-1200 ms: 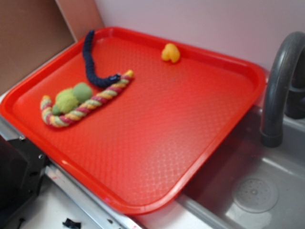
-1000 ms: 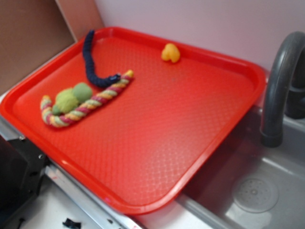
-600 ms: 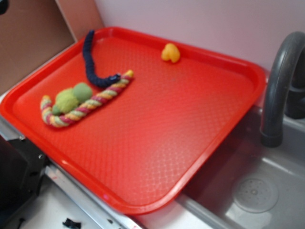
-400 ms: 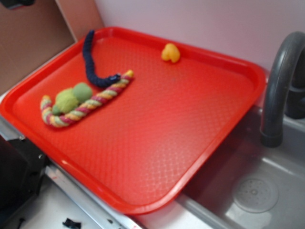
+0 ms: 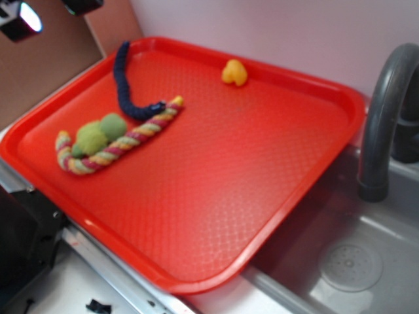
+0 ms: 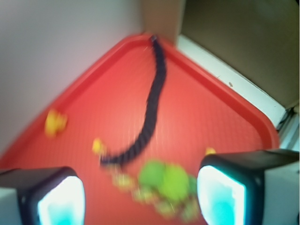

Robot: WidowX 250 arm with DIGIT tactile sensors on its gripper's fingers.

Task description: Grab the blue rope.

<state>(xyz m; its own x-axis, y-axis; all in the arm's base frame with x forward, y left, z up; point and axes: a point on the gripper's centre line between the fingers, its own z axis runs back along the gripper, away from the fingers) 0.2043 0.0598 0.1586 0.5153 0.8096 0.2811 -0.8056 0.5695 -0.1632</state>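
The blue rope (image 5: 124, 84) is dark navy and lies curved on the red tray (image 5: 262, 196) near its far left corner, one end touching the multicoloured rope (image 5: 124, 140). In the wrist view the blue rope (image 6: 152, 103) runs from the tray corner down toward the middle. My gripper (image 5: 49, 13) shows only as two fingertips at the top left of the exterior view, high above the tray's left side. In the wrist view the gripper (image 6: 140, 197) is open, its fingers (image 6: 220, 194) wide apart with nothing between them, well above the ropes.
A green plush toy (image 5: 98, 134) rests against the multicoloured rope. A small yellow toy (image 5: 234, 72) sits near the tray's far rim. A grey sink (image 5: 353, 261) with a dark faucet (image 5: 383, 118) is to the right. A brown board (image 5: 39, 65) stands at the left.
My gripper has come into the exterior view at the top left and moved rightward and lower. The ropes and toys have not moved.
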